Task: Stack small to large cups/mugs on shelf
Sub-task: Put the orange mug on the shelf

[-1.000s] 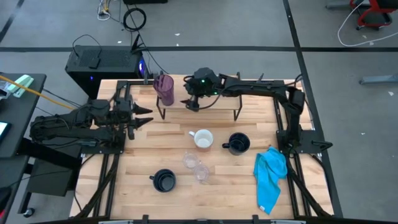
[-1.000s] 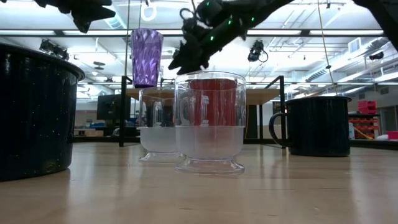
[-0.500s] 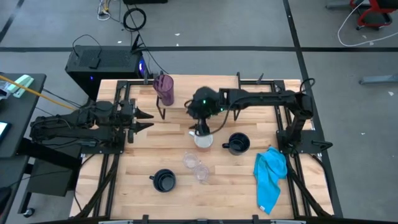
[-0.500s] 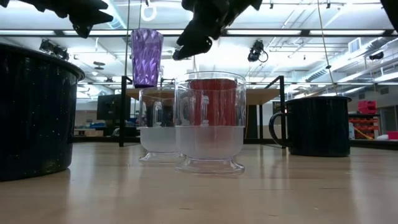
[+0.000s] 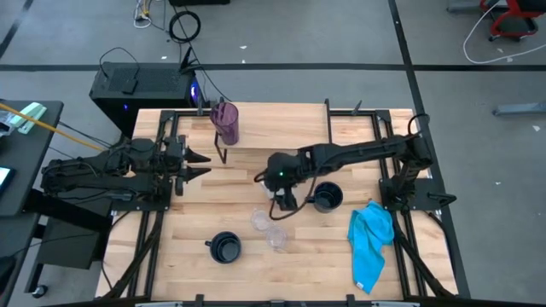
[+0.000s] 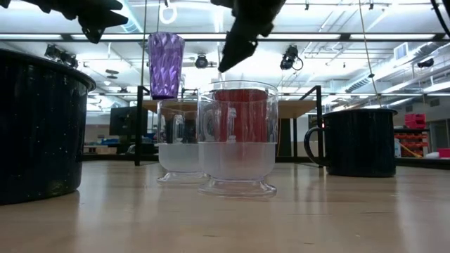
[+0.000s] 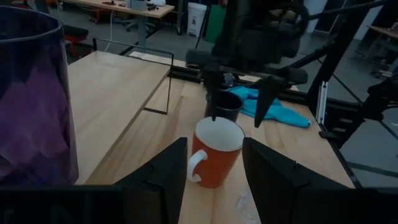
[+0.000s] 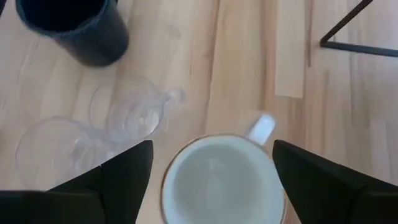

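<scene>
Since the earlier frame the right arm has swung off the shelf (image 5: 328,128) and come forward over the middle of the tabletop (image 5: 196,213), and its right claw (image 5: 284,198) now hangs directly above the white mug (image 7: 217,152); the fingers stand spread to either side of the rim, not yet touching it, so the claw is released and grasps nothing; in the right wrist view the mug's mouth sits squarely between the two dark fingers, its handle pointing away from them toward the shelf leg.

Just beyond the right claw, on the side away from the shelf, stand the two small clear cups (image 8: 118,118), close together; one black mug (image 5: 327,197) sits just beside the claw toward the blue cloth (image 5: 371,243); the other black mug (image 5: 224,247) is well apart, past the clear cups. The purple tumbler (image 5: 226,122) already stands on the shelf's left end.

The left claw (image 5: 198,163) waits near that end of the shelf, fingers parted and empty, looking across at the mug.

Judging by this, the step in hand is the pick of the white mug. The next move calls for a straight descent until the fingers bracket the wall below the rim, then a firm close; the handle should stay clear of the fingers, and the clear cups nearby leave little room for drift.
</scene>
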Motion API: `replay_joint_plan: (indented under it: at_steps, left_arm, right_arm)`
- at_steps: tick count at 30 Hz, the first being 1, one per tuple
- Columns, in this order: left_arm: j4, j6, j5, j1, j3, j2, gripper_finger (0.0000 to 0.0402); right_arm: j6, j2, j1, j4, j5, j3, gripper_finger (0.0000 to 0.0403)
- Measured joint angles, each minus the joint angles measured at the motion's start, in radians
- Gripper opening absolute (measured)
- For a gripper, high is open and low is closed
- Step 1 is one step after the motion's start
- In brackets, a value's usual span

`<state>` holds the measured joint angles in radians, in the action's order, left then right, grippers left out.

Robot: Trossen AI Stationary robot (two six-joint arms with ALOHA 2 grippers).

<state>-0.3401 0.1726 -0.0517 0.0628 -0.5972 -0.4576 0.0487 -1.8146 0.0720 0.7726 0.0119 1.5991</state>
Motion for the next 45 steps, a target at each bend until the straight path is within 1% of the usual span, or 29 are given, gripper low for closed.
replay_joint_plan:
  at_steps: [6,9,13,18,29,40,45]
  left_arm:
    - [0.003,-0.001,0.000,0.000,0.000,0.000,0.0162]
    - [0.016,-0.023,0.000,0.000,0.000,0.000,0.0162]
    - [0.030,-0.053,0.000,0.000,0.000,0.000,0.0162]
    - [0.035,-0.087,0.000,0.001,0.000,0.000,0.0162]
    - [0.030,-0.091,0.000,0.000,0.000,0.000,0.0162]
    - [0.028,-0.091,0.000,0.000,0.000,0.000,0.0162]
    - [0.028,-0.090,0.000,0.000,0.000,0.000,0.0162]
  right_arm:
    - [0.094,0.001,0.030,0.136,-0.008,0.000,0.0316]
    - [0.175,0.001,0.036,0.206,-0.008,0.000,0.0305]
    - [0.296,0.001,0.036,0.250,-0.008,0.000,0.0289]
    - [0.428,0.001,0.036,0.252,-0.016,0.000,0.0270]
    - [0.550,0.001,0.051,0.194,-0.068,-0.069,0.0210]
    - [0.609,0.002,0.051,0.118,-0.073,-0.142,0.0143]
    - [0.610,0.002,0.051,0.113,-0.072,-0.147,0.0100]
